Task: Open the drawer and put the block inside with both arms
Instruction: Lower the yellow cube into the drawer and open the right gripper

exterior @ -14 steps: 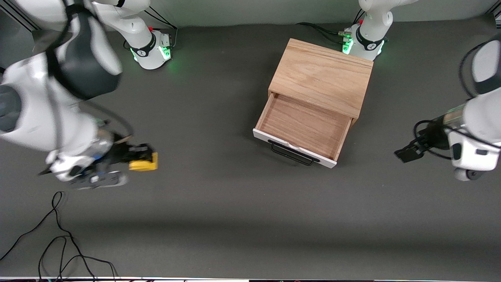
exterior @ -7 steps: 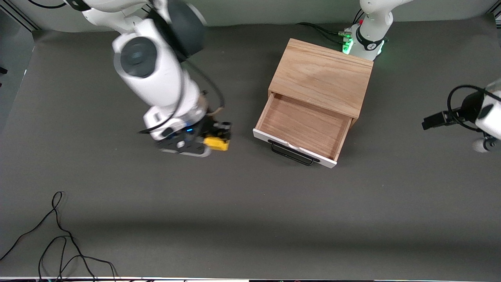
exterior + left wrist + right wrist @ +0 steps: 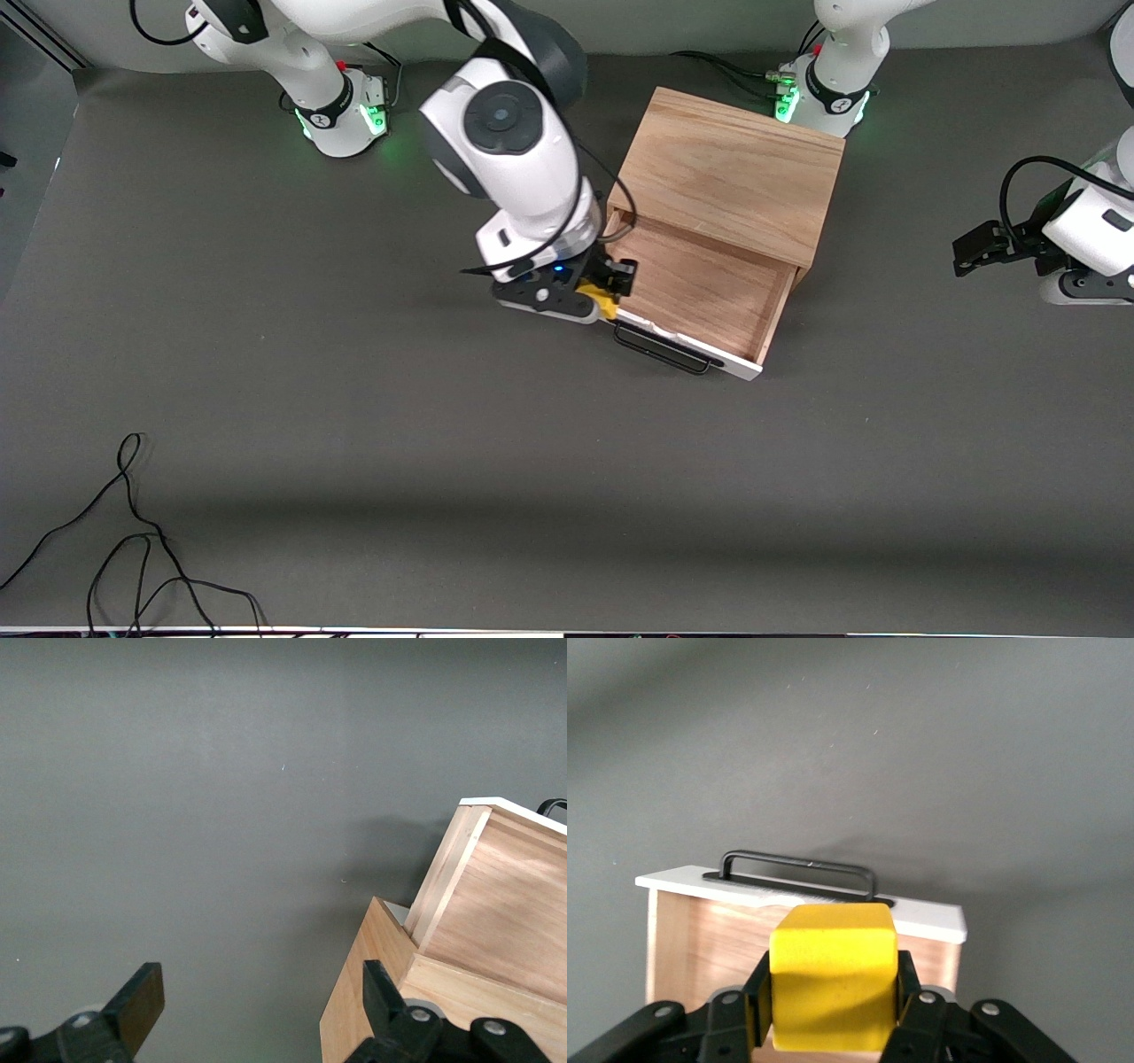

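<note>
The light oak cabinet stands near the left arm's base, and its drawer is pulled open toward the front camera, with a white front panel and black bar handle. My right gripper is shut on the yellow block and holds it over the drawer's corner toward the right arm's end. In the right wrist view the block sits between the fingers above the drawer's wooden floor. My left gripper is open and empty, over the table at the left arm's end, off to the side of the cabinet.
Black cables lie on the dark grey table at the corner nearest the front camera, toward the right arm's end. Both green-lit bases stand along the edge farthest from the camera.
My right arm has swept with the yellow block from the right arm's end of the table to over the open drawer's corner. My left gripper has drawn back a little from the cabinet.
</note>
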